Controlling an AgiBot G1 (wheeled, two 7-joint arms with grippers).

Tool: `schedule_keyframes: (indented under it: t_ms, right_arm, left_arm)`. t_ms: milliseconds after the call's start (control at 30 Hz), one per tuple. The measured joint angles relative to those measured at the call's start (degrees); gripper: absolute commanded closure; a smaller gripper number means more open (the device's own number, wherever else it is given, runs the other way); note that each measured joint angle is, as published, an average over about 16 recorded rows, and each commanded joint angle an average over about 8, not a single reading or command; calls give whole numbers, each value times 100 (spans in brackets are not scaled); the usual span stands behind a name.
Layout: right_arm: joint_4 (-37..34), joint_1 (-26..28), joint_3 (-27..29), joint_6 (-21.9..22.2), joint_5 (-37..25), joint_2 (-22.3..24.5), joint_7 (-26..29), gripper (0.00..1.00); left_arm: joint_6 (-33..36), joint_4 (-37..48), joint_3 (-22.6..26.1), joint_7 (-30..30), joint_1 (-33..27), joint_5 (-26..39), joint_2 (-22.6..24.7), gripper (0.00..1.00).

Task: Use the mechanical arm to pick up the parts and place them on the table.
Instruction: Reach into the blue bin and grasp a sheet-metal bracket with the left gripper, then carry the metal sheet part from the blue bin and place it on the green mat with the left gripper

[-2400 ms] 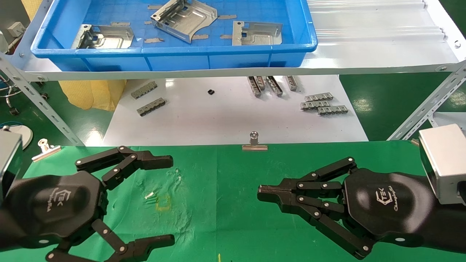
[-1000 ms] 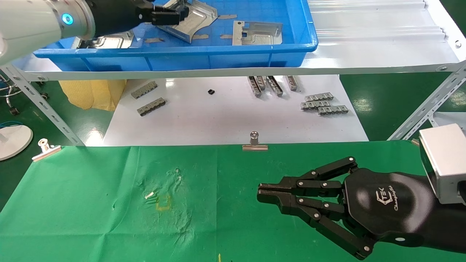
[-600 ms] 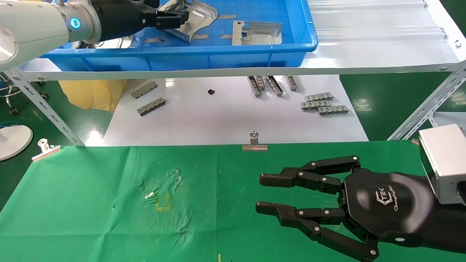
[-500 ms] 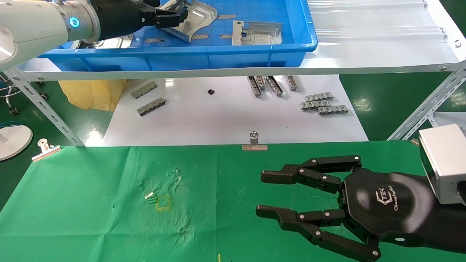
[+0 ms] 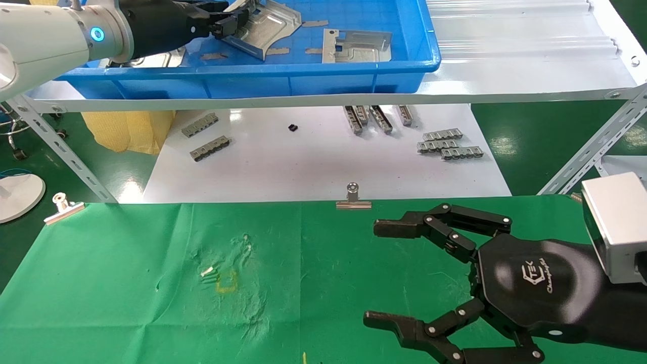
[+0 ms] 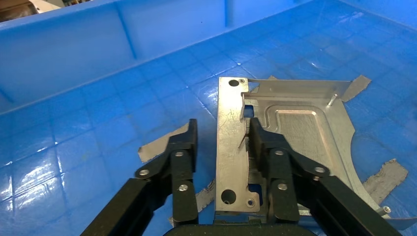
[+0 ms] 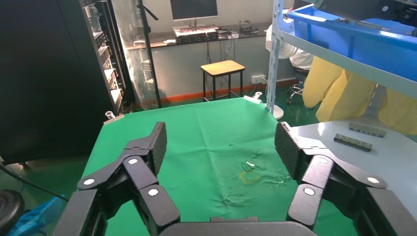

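Note:
Three silver parts lie in the blue tray on the shelf: one on the left half hidden by my left arm, one in the middle, one on the right. My left gripper is open at the middle part. In the left wrist view the gripper straddles the part's upright flange; one finger touches it, the other stands off. My right gripper is wide open and empty above the green table, also in the right wrist view.
A faint yellow square marks the cloth. Binder clips pin its far edge. Beyond lies a white board with grey toothed strips under the shelf. Slanted shelf struts stand at both sides.
My left arm has gone from the table up into the tray and set its fingers around the middle part's flange. My right gripper has gone from shut to wide open.

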Motion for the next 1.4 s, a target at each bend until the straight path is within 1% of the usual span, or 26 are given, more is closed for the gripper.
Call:
schedule_keyframes:
  t_ms: [333,467,600,833,1067,1233,1400]
  right_arm:
    - [0,0,-1,0,1,0,0,0]
    - [0,0,-1,0,1,0,-1,0]
    - [0,0,-2,1,1,1,-1,0]
    - [0,1,-2,1,1,1,-1,0]
    - [0,1,-3,1,2,1,-1,0]
    - [0,1,-3,1,2,1,-2,0]
    - [0,1,-4,1,2,1,-2,0]
  left_arm:
    - [74,-83,-67,93,-36,-97,-61,100]
    - [272,-160,-133,196,-69,-194,-136,100]
    - [635,-255,-210,352,-109,-311,-259,100]
    - [1674,-424,-320,723,-171,-492,-560,100]
    - [3083,-557,-345,1164,-190,-576,-927,100]
    - [4006,-705,-292,1494,-116,-586,-1207,100]
    - [4632,-1042,-127,1769,128,-625,-1545,100]
